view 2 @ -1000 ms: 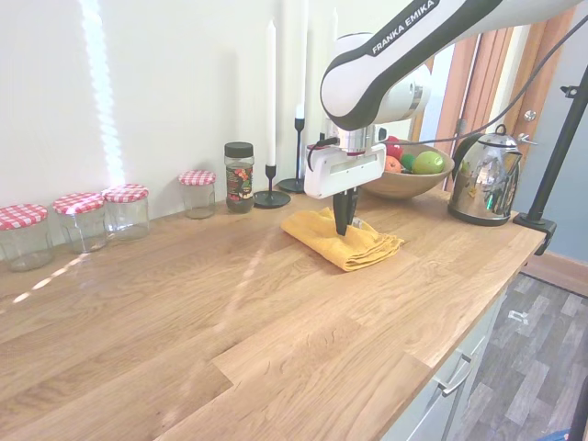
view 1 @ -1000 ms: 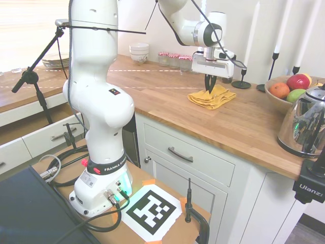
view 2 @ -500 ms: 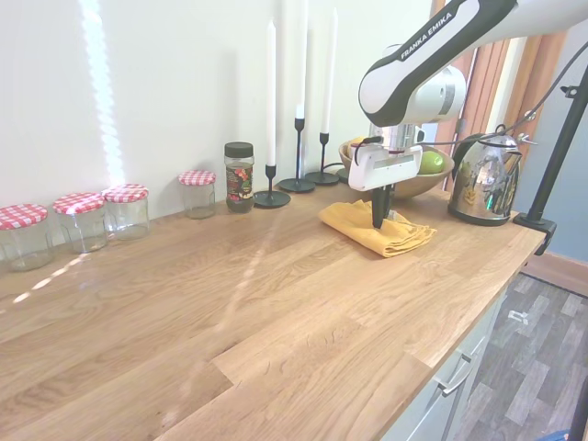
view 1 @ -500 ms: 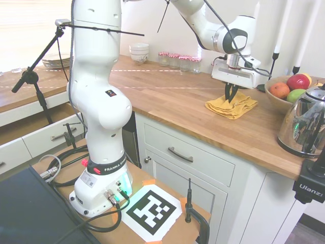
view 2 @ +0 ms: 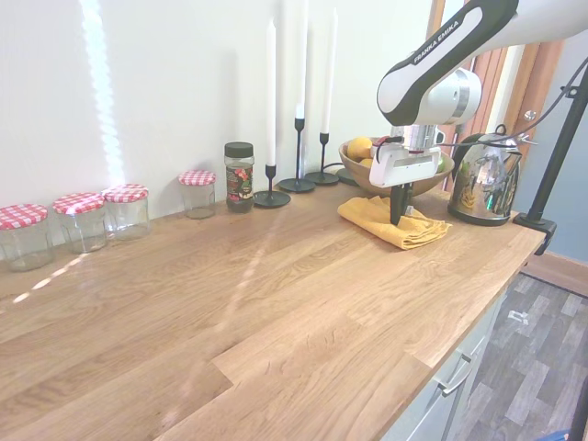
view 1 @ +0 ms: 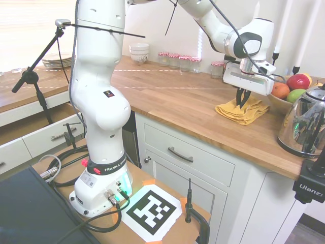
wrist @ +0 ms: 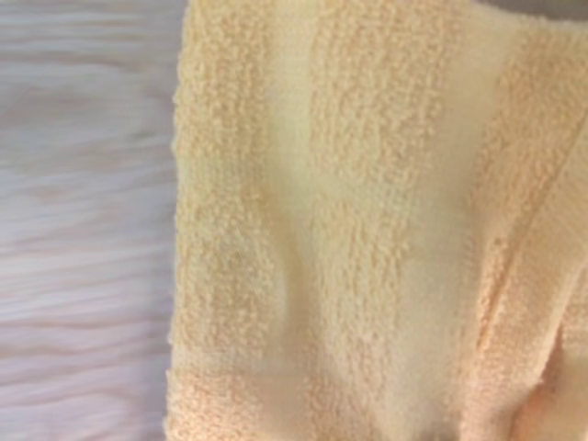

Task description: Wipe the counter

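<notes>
Near the fruit bowl, jaws on yellow cloth [view 2: 381, 220].

Counter [view 1: 172, 99] — long, warm-brown planks.

Long warm-brown butcher-block wooden tabletop [view 2: 276, 303] carrying a crumpled yellow terry cloth [view 2: 381, 217], checked-lid glass jars [view 2: 83, 219], black candlesticks [view 2: 272, 188], a wooden fruit bowl [view 2: 367, 177] and a chrome kettle [view 2: 483, 179].

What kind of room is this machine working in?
Most likely a home kitchen: a butcher-block wooden counter over white cabinets, a shiny kettle, a fruit bowl, and gingham-lidded glass jars along the wall.
</notes>
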Tool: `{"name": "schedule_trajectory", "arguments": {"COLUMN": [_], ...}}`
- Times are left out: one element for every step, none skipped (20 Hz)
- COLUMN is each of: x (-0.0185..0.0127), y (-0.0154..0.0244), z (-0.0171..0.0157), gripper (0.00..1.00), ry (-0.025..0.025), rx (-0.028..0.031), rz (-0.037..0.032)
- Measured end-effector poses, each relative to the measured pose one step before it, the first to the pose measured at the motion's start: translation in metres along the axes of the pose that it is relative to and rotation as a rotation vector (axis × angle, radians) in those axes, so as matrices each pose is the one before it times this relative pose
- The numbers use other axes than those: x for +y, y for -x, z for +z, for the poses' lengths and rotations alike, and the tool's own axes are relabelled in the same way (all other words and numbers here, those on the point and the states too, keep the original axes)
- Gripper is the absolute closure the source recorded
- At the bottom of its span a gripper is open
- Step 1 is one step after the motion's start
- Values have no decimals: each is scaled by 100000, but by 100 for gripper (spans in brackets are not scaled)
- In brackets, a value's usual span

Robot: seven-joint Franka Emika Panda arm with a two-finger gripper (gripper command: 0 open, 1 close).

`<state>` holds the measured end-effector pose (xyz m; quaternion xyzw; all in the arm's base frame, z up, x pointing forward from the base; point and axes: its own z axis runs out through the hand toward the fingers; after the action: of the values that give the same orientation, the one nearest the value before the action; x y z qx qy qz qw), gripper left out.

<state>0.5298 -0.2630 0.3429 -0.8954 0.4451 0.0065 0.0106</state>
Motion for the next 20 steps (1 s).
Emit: {"name": "schedule_trajectory", "arguments": {"x": [14,-94,-207,-325,-457,-617,-752,-883,-948,-1008,-1001,-1035,-974,-949,-859,-882,-852,-876,-880,-940], "y": [-36,46,103,163,229,311,384,465,519,585,621,681,734,774,777,819,852,872,849,908], "z": [-1,8,8,10,20,27,28,38,51,80,99,96,70,41,28,-28,12,29,35,-21], "gripper": [100,100,100,100,100,100,100,100,100,100,100,100,100,100,100,100,100,100,100,100], "ry": [14,0,-11,-18,-3,-4,42,80,183,302,495,421,384,460,370,369,261,381,291,168], "rx": [31,-14,-22,-27,-41,-57,-37,-42,-26,-7,76,115,370,553,269,179,151,355,349,285], "rz": [-25,-181,-397,-622,-780,-847,-702,-721,-496,-724,-525,-595,-518,-655,-414,-555,-396,-513,-341,-415]}}
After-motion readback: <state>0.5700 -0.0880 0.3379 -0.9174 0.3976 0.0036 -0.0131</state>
